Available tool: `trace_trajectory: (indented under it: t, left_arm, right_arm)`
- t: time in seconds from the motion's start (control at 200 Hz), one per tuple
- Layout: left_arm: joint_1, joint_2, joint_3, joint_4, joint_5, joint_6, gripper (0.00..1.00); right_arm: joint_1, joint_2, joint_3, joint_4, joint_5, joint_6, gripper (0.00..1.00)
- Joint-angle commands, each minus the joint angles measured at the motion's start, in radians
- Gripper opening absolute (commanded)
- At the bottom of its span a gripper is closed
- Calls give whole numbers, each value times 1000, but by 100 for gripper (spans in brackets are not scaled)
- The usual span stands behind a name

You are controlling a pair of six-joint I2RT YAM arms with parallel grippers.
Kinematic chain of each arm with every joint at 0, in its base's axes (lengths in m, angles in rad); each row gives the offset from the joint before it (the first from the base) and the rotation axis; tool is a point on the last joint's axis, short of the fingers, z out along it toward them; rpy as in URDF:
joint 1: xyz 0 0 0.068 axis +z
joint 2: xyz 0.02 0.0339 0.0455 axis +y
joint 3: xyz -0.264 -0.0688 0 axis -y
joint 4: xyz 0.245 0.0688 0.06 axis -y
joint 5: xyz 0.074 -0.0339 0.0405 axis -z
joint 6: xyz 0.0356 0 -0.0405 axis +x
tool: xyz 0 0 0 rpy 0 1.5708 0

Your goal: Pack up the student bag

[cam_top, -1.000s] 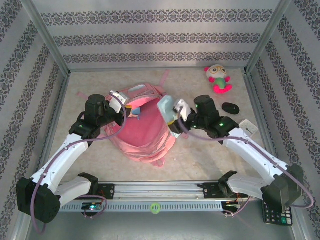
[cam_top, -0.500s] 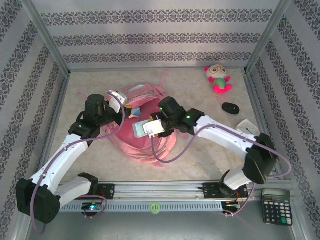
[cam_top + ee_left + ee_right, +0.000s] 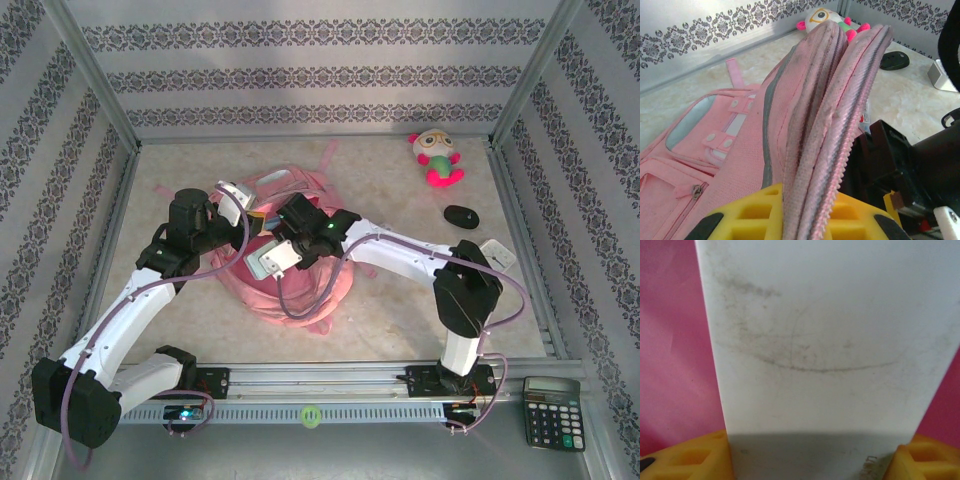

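Pinching student bag (image 3: 740, 150), left hand (image 3: 805, 212) raised, right hand (image 3: 815, 460) leftward, clasping box (image 3: 825, 350)

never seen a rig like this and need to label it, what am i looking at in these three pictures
This is a robot: two arms bolted at a table's near edge. One picture looks down from above; the other two come from a camera on each wrist. The left arm's yellow fingers pinch the zipped rim of the student bag. The right arm's fingers grip a pale flat box, pink fabric behind it. On the table lie a plush toy and a black oval thing; a calculator sits at the near right corner.
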Motion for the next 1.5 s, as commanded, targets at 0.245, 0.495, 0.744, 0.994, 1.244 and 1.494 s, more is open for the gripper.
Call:
trace_trajectory:
  t: [0.245,0.495,0.744,0.994,1.244,1.494]
  left_arm:
    - [2,-43,62,129,86,-51,4]
    - [2,-38,59,143,89,-57,4]
    - [1,-42,57,135,86,-48,4]
    - [3,-40,50,160,108,-69,4]
    - [1,-42,52,165,141,-77,4]
    - [1,-65,1,166,148,-69,4]
  right_arm:
    - [18,3,29,21,-8,6,66]
    - [16,-80,-38,48,-32,114,70]
    - [20,-276,-210,90,-45,317,64]
    - [20,-281,-337,224,-9,457,34]
    - [1,-121,-323,402,30,503,25]
    - [-53,-12,-309,687,25,619,26]
